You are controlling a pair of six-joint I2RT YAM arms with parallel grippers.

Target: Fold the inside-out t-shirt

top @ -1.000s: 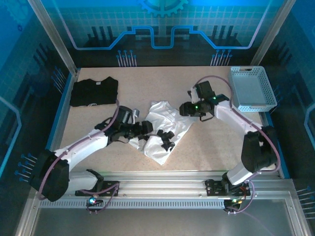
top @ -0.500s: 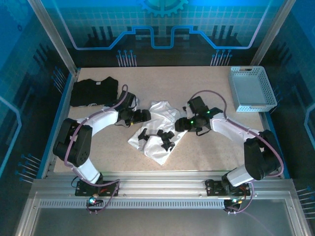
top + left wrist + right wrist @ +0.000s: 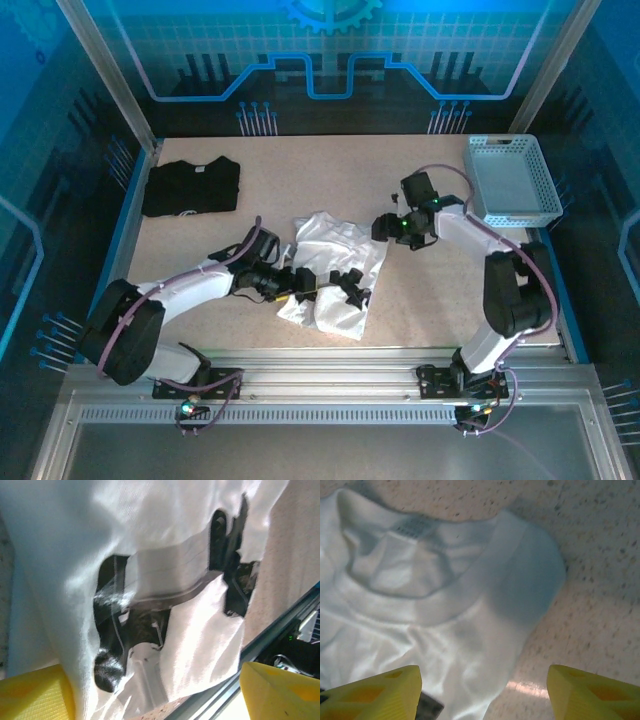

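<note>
- The inside-out t-shirt [image 3: 335,262] lies white and crumpled at the middle of the top view, on the speckled worktop [image 3: 300,170].
- My left fingers [image 3: 300,286] sit at the shirt's left edge, just below the centre of the top view. My arm reaches in from the lower left.
- In the left wrist view those fingers stand apart, with one yellow tip [image 3: 35,692] in each lower corner. The white fabric [image 3: 150,530] lies between and beyond the tips, and nothing is clamped.
- A dark print [image 3: 112,645] shows through the fabric in the middle of the left wrist view.
- My right fingers [image 3: 384,228] are at the shirt's upper right edge, right of centre in the top view.
- In the right wrist view they too are apart, with yellow tips [image 3: 592,692] at the two lower corners and no cloth pinched between them.
- The shirt's collar [image 3: 435,605] curves across the upper left of that view, with a small grey tag [image 3: 412,527] inside it. Bare worktop shows on the right.
- A black folded t-shirt [image 3: 192,185] lies in the upper left of the top view, well apart from the white one.
- A light blue basket [image 3: 512,180] stands in the upper right, at the worktop's edge.
</note>
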